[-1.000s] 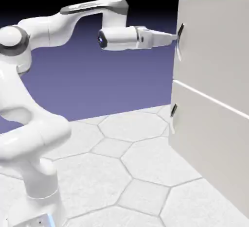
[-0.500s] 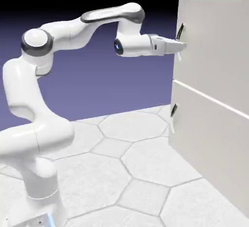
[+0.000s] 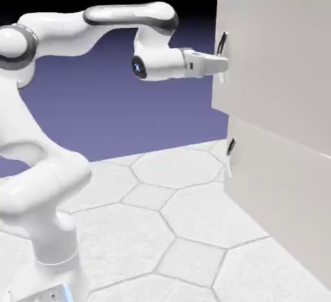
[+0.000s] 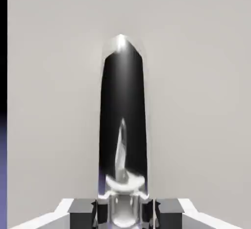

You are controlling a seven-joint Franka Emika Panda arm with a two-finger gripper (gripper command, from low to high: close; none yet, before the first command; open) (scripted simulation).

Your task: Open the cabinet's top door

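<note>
Now the gripper (image 3: 223,65) is clamped on the dark bar handle (image 4: 122,125) of the top door (image 3: 278,68), at 3 o'clock from the arm; that door stands out ahead of the cabinet (image 3: 284,184).

The exterior view stands off beside the robot, looking across the floor (image 3: 181,210) with the arm (image 3: 97,26) at left and the cabinet (image 3: 284,165) at right. The hand view rides on the tool (image 4: 125,213), very close, facing the top door (image 4: 196,100). Both share its dark handle (image 4: 122,120).
</note>
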